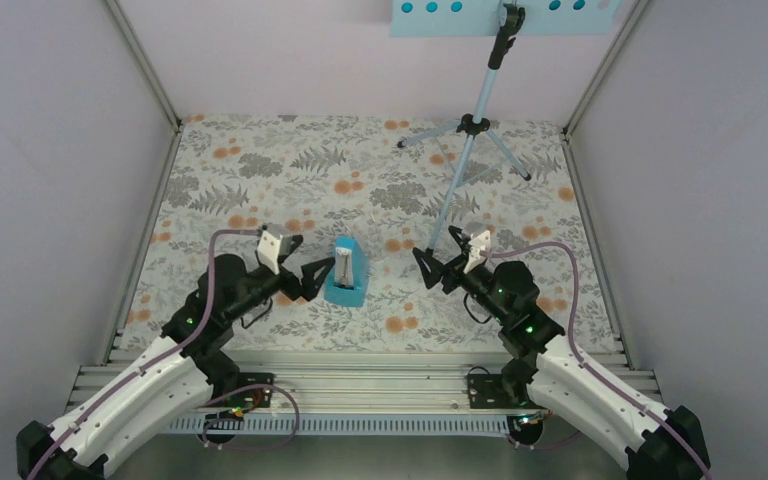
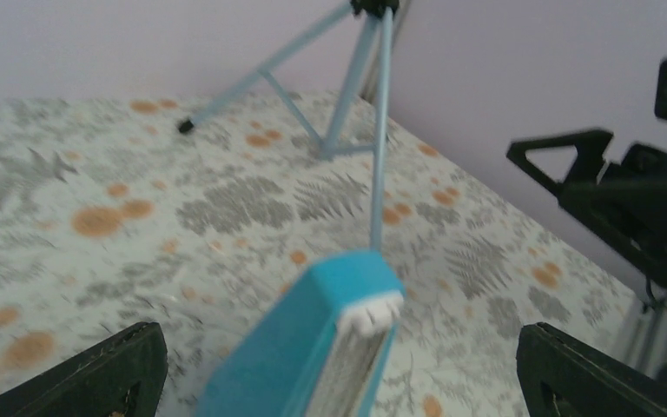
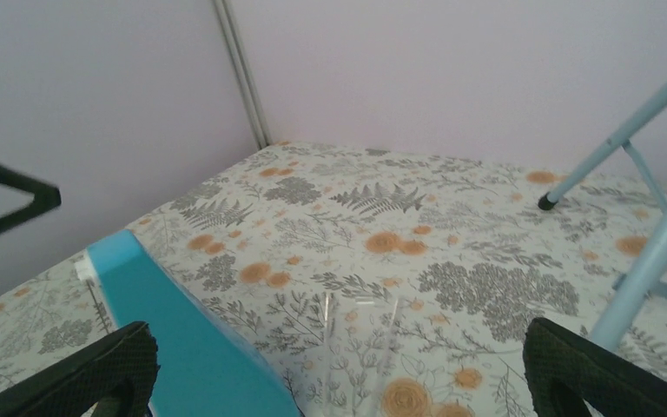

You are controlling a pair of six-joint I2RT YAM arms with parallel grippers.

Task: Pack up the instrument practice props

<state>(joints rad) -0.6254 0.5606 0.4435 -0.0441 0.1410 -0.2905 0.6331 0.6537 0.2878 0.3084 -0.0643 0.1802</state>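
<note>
1. The metronome sits on the counter straight ahead of the left pincer. It is centred in the gap and just beside the fingertips. They do not touch it.
2. The left pincer is spread wide and pinches nothing. The right pincer is just as spread and empty.
3. The left arm is clearly nearer. From the right pincer the metronome lies off to its left, apart.
4. The metronome's long axis seems to rise off the counter, from broad base to narrow top. I judge the left fingers would close across its two flanks.
5. It is a blue wedge with a pale grey strip down one face and a small white piece at the top.
6. The stand rises beyond the right pincer. Its near leg comes down behind that pincer's right finger.
</note>
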